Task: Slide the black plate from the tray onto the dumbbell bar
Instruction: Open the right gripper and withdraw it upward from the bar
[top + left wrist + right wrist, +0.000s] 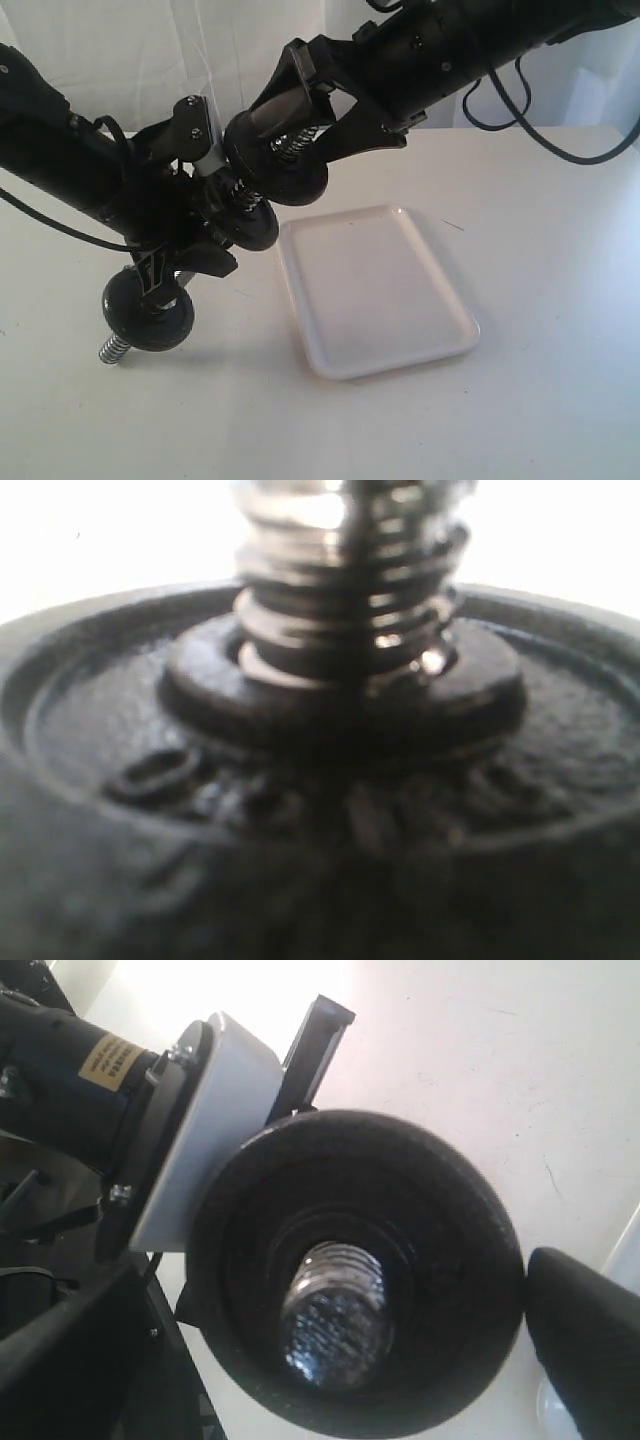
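Observation:
The dumbbell bar (115, 350) hangs tilted above the table, and my left gripper (200, 235) is shut on its middle. Two thick black discs (150, 312) (252, 222) sit on it. The black plate (288, 178) rides on the upper threaded end, whose thread (330, 1310) pokes through its centre hole. My right gripper (292, 135) is open and straddles the plate. One finger (588, 1345) stands just off the rim. The left wrist view is filled by a black disc (120, 780) and the chrome thread (345, 590). The white tray (440, 330) lies empty on the table.
Both arms cross above the table's left half, just to the left of the tray. Black cables (560, 140) hang behind the right arm. The left arm's silver wrist bracket (205, 1130) sits right beside the plate.

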`<state>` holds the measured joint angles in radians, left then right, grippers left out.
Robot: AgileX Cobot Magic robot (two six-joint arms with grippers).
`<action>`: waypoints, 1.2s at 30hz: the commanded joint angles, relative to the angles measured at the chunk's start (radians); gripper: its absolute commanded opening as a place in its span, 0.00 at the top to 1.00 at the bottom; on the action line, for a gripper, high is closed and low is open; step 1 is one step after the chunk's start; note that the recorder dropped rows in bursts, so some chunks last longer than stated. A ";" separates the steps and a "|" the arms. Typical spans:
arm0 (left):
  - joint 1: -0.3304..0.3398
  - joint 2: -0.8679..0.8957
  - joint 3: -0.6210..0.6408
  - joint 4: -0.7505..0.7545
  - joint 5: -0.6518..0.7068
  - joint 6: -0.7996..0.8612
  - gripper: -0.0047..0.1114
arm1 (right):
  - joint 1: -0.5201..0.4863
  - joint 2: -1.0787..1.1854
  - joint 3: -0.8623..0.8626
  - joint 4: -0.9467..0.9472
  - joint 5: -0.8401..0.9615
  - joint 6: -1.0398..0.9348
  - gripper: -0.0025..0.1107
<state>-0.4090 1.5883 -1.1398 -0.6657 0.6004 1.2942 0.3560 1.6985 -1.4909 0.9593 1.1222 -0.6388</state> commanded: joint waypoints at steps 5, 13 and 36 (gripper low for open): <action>0.000 -0.062 -0.037 -0.139 -0.055 -0.038 0.96 | 0.012 -0.033 -0.004 0.052 0.038 -0.014 0.15; 0.000 -0.071 -0.037 -0.132 -0.055 -0.018 0.96 | 0.012 -0.057 -0.056 -0.087 0.046 -0.014 0.15; 0.000 -0.056 -0.037 -0.128 -0.057 -0.047 0.96 | 0.012 -0.167 -0.071 -0.495 -0.185 0.119 0.98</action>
<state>-0.4090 1.5759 -1.1374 -0.6353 0.5678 1.2626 0.3688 1.5539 -1.5584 0.5732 0.9697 -0.5819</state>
